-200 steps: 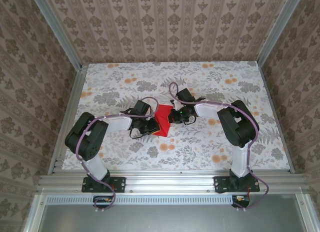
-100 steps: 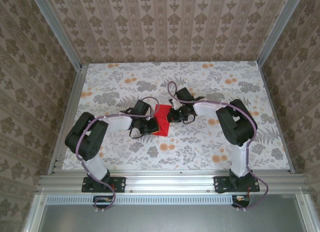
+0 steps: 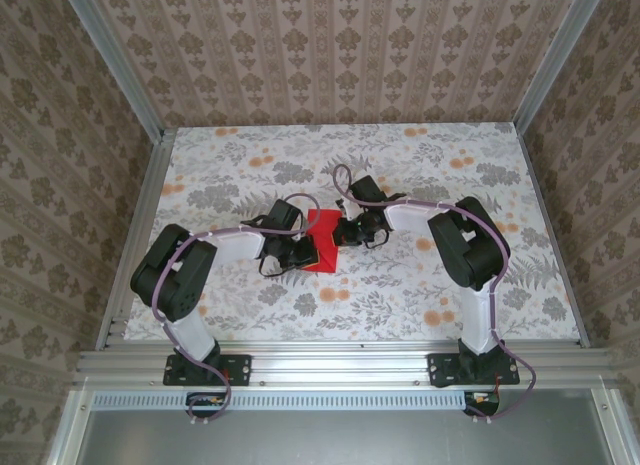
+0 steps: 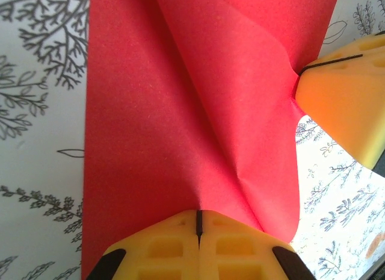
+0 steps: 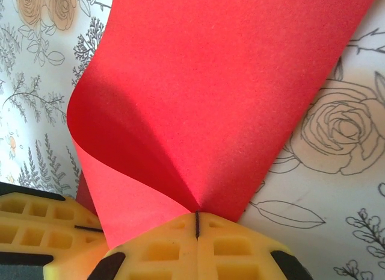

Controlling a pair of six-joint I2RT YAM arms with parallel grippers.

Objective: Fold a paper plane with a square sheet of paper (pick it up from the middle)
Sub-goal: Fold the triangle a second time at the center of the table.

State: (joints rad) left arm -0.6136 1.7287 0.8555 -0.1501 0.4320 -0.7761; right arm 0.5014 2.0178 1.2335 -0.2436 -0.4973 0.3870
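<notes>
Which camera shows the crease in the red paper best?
Left wrist: the red paper shows close, its crease running into the shut left end effector. Right wrist shows a smooth curled sheet; top external, a small red patch.

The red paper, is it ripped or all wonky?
No rip shows, but the red paper is bent: it bows in a curl between the left end effector and right end effector, both pinching it, with a soft crease at the left pinch.
</notes>
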